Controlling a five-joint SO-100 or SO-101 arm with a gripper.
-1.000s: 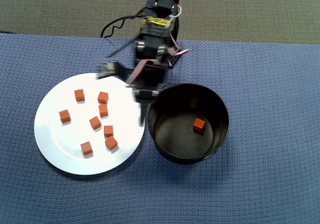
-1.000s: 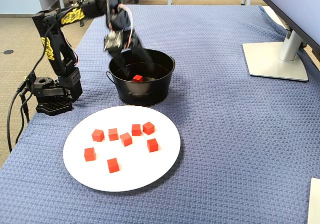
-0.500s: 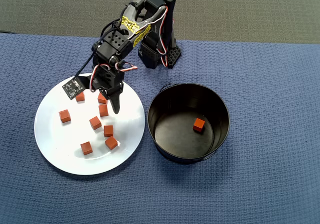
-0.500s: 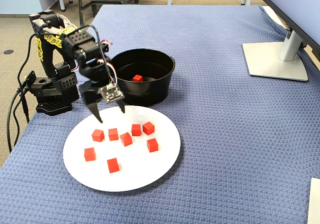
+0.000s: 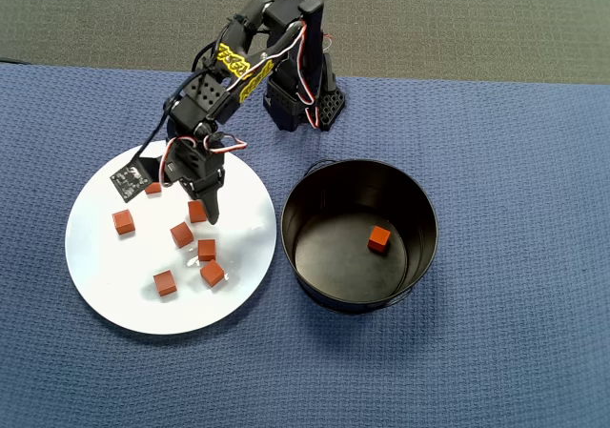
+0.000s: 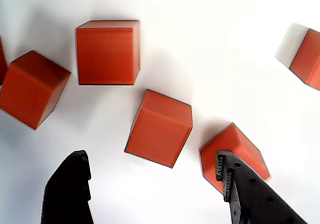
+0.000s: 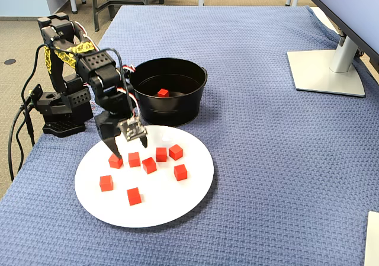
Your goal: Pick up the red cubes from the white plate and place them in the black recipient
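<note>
Several red cubes lie scattered on the white plate, which is at the left in the overhead view. One more red cube rests on the floor of the black recipient, beside the plate. My gripper hangs open, low over the plate's side nearest the arm base. The wrist view shows my gripper empty, with a cube just ahead of the gap. Another cube sits partly behind the right finger. In the fixed view one fingertip stands right above a cube.
A blue woven cloth covers the table. The arm base with its cables stands at the table's left edge in the fixed view. A monitor stand sits far right. Carpet floor lies beyond the table edge.
The arm swung from over the black recipient across to the plate, then dropped lower over the cubes. The gripper stays open and empty. No cube has moved.
</note>
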